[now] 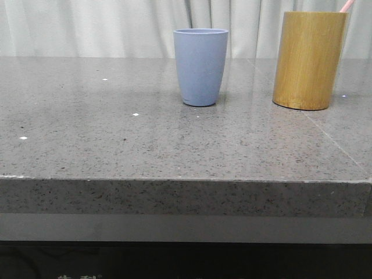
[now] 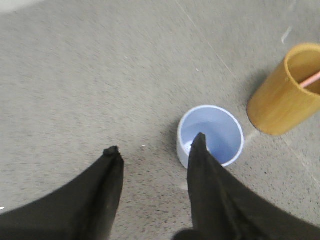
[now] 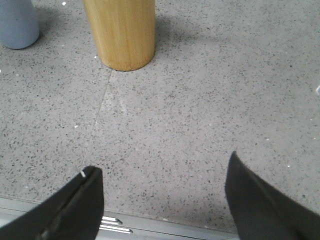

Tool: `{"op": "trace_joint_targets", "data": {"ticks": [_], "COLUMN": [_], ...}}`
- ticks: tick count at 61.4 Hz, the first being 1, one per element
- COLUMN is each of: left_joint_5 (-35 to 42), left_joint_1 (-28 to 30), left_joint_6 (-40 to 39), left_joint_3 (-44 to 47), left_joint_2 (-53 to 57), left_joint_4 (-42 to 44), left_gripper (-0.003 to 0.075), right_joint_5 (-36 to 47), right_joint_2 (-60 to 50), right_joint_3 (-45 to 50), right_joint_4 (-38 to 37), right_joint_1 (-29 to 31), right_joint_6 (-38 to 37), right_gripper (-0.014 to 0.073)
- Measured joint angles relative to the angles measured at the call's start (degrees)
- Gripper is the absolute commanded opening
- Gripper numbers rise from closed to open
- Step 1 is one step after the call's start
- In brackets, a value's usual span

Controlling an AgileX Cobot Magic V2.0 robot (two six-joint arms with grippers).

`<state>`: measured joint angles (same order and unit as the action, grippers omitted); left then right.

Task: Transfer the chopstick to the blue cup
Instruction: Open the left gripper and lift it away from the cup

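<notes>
The blue cup (image 1: 201,67) stands upright and empty at the middle back of the grey table. Right of it stands a tan bamboo cylinder (image 1: 310,60) with a pale pink chopstick (image 1: 346,6) poking out at its top. In the left wrist view my left gripper (image 2: 156,142) is open and empty, high above the table, with one finger in front of the blue cup (image 2: 217,128); the chopstick (image 2: 311,80) shows inside the cylinder (image 2: 286,95). My right gripper (image 3: 161,162) is open and empty near the table's front edge, well short of the cylinder (image 3: 120,31) and the blue cup (image 3: 18,22).
The table's front edge (image 1: 186,180) runs across the front view, with a metal rail (image 3: 115,224) below it in the right wrist view. A seam (image 1: 331,136) runs through the stone top at the right. White curtains (image 1: 87,26) hang behind.
</notes>
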<state>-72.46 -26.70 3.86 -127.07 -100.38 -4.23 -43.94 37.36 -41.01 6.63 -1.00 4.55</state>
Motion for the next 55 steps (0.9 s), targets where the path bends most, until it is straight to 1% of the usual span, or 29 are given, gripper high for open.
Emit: {"op": "trace_joint_targets", "data": {"ticks": [6, 11, 20, 29, 35, 41, 45, 50, 55], "left_joint_5": [0.0, 1.13, 8.83, 17.73, 22.75, 28.26, 31.19, 33.08, 33.9], "left_joint_1": [1.96, 2.67, 2.9, 2.9, 2.9, 2.9, 2.9, 2.9, 2.9], "left_joint_6": [0.0, 0.0, 0.0, 0.0, 0.0, 0.0, 0.11, 0.11, 0.11], "left_joint_3": [3.25, 9.47, 26.24, 44.7, 54.76, 62.95, 67.64, 71.43, 73.31], "left_joint_2": [4.13, 8.31, 17.18, 27.88, 34.39, 40.05, 43.54, 46.52, 48.04], "left_joint_4": [-0.49, -1.01, -1.34, -1.56, -1.56, -1.56, -1.56, -1.6, -1.7], "left_gripper": [0.0316, 0.0316, 0.0316, 0.0316, 0.0316, 0.0316, 0.0316, 0.0316, 0.0316], "right_joint_5": [0.09, 0.09, 0.13, 0.49, 1.27, 2.07, 2.07, 1.25, 0.41], "right_joint_2": [0.0, 0.0, 0.0, 0.0, 0.73, 2.7, 5.11, 8.62, 12.19], "right_joint_3": [0.0, 0.0, 0.0, 0.0, 0.0, -0.3, -1.25, -3.51, -6.86], "right_joint_4": [0.12, 0.34, 0.34, 0.37, -0.16, -0.76, -0.97, -0.65, 0.89], "right_joint_1": [0.0, 0.0, 0.0, 0.0, 0.39, 2.26, 4.65, 7.67, 9.7], "right_joint_6": [0.0, 0.0, -1.94, -5.78, -8.59, -10.41, -10.85, -11.2, -10.72], "right_gripper": [0.0529, 0.0529, 0.0529, 0.0529, 0.0529, 0.0529, 0.0529, 0.0529, 0.0529]}}
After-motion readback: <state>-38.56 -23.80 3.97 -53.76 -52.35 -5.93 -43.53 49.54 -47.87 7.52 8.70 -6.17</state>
